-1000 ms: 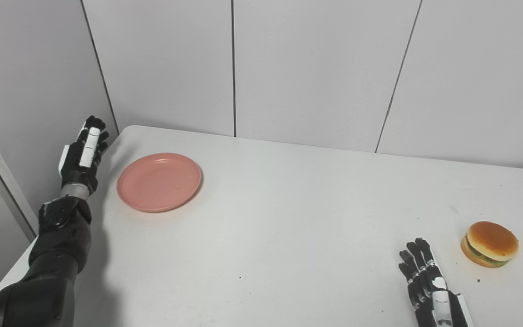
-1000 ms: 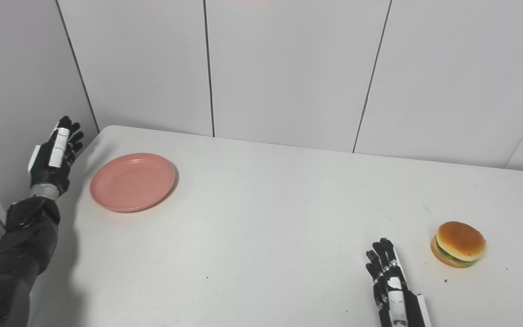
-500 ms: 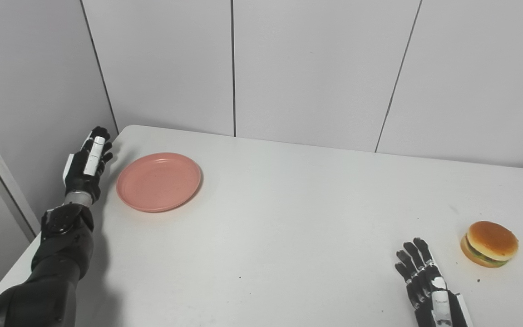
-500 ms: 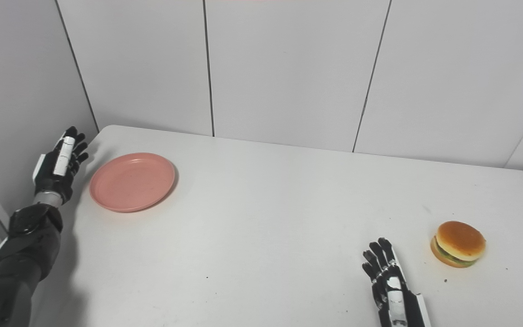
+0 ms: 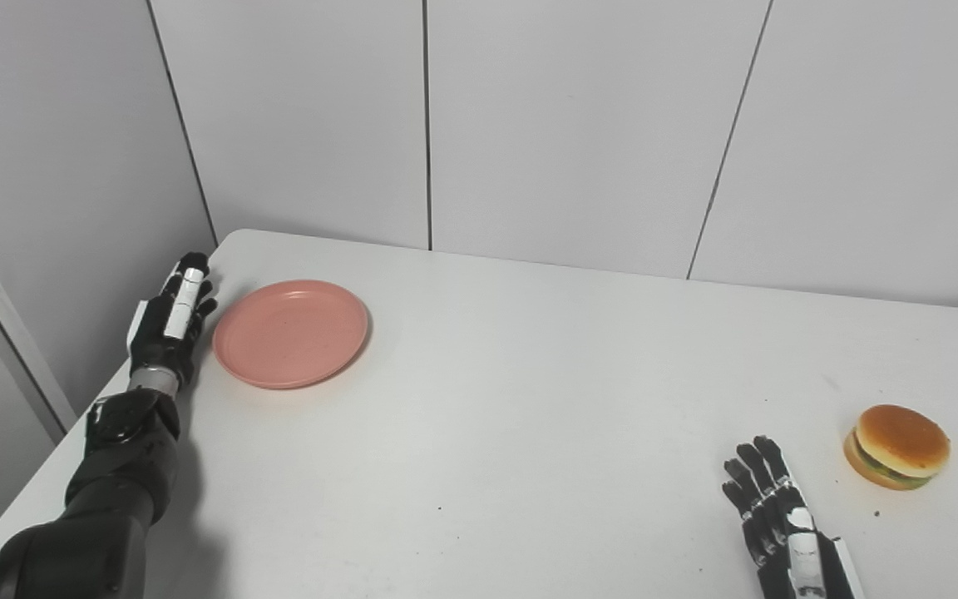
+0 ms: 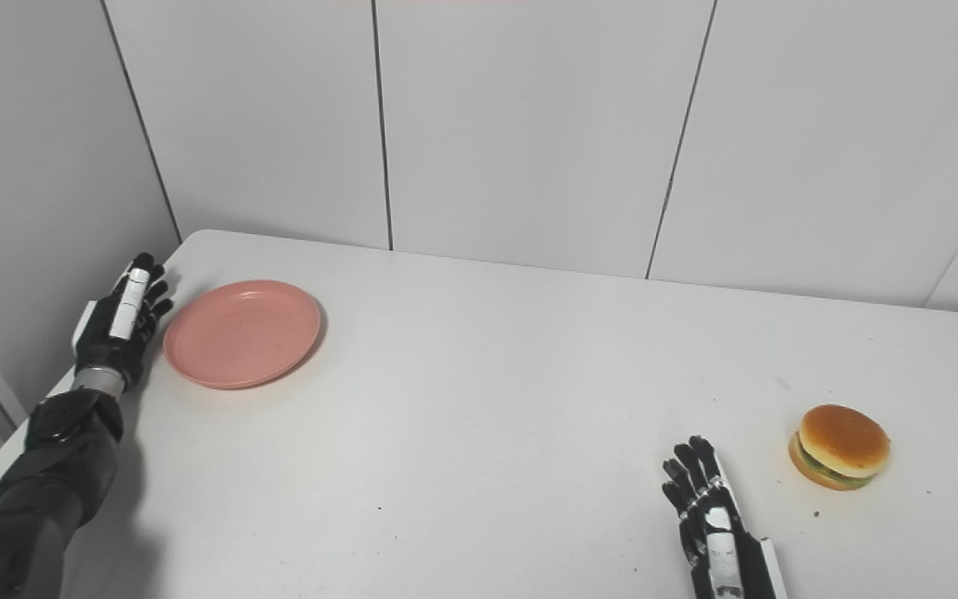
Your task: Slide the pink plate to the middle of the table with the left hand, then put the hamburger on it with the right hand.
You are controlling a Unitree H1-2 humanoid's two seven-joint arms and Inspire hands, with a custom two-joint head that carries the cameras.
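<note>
— Left hand (image 5: 170, 320)?
— Released, fingers straight and slightly apart, holding nothing. Just beside the left rim of the pink plate (image 5: 291, 333), at the table's (image 5: 496, 399) left edge. Contact with the rim impossible to tell.
— Plate position?
— Flat on the far-left part of the table, well apart from the middle.
— Right hand (image 6: 708, 516)?
— Also released, fingers spread, low over the near right side, empty.
— Hamburger (image 5: 896, 447)?
— Resting on the table near the right edge, close to the right hand but apart from it.
</note>
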